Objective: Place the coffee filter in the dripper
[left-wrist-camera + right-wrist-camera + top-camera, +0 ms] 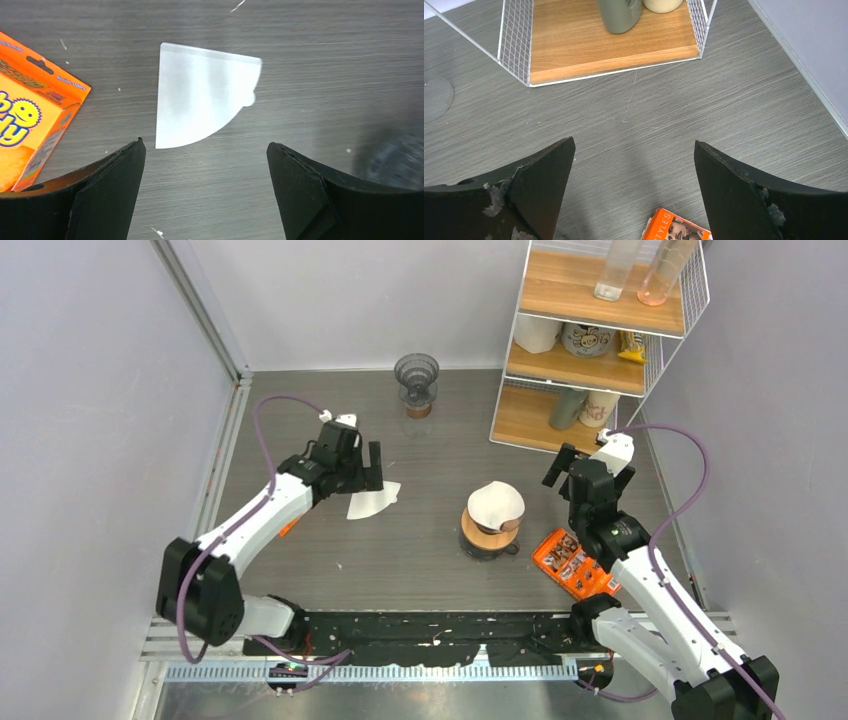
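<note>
A flat, folded white coffee filter [372,501] lies on the grey table [420,560], just in front of my left gripper [370,475]. In the left wrist view the filter [200,95] sits a little beyond my open gripper [205,145], with nothing between the fingers. At the table's middle a white cone [496,506], seemingly an opened filter, stands in a brown-collared dripper [487,537]. A dark grey translucent dripper [416,380] stands at the back. My right gripper [590,468] hangs open and empty to the right of the cone, over bare table [634,142].
A wire shelf rack [590,340] with wooden boards holds cups and bottles at the back right; its lowest board [614,47] lies ahead of the right gripper. An orange packet [572,562] lies by the right arm. An orange sponge box [30,125] lies left of the left gripper.
</note>
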Robot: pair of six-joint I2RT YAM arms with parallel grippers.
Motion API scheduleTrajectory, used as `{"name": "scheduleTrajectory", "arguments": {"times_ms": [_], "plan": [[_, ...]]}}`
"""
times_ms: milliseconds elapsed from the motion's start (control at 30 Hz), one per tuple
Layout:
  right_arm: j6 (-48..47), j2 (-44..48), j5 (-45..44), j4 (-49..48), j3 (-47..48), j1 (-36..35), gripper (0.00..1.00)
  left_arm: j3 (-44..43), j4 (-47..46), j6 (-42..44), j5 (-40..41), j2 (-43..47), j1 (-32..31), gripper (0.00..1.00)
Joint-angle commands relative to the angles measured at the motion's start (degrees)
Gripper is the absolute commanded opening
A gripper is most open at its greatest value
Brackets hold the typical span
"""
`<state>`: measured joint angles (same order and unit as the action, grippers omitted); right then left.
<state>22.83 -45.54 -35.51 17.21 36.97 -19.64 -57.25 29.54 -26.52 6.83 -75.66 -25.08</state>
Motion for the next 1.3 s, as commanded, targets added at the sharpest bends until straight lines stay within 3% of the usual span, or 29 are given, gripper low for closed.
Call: {"name": "scheduleTrajectory", "arguments": {"times_ms": [0,167,433,900,1133,1267], "plan": [[-0.1,-0.5,0.5,-1.0,1.6,0.3,0.95,-2.5,1.2,-2.4,3.2,-7.0,0.4,1.00],[0.0,-0.7,1.2,-1.0,1.6,0.3,0.95,-4.8,0.9,-3.1,3.5,-14.9,1.2,0.99],[0.3,-1.1,1.7,-1.5,1.4,0.3,0.95,-3.1,-4.4,-5.2,-3.2,-21.0,4.2,0.94],[0.2,-1.1,1.5,-1.8,1.3,0.3,0.95,-1.9,-1.0,-8.3,-1.4,-23.5,3.9,0.73],[0.1,-1.3,1.5,-1.8,1.5,0.3,0.95,-5.5,4.9,-9.3,4.7,-26.4,0.0,0.69],[0.0,-1.1,1.2,-1.9,1.3,0.3,0.96,-5.0,3.9,-9.8,2.1,-27.7,-0.8,0.62]]}}
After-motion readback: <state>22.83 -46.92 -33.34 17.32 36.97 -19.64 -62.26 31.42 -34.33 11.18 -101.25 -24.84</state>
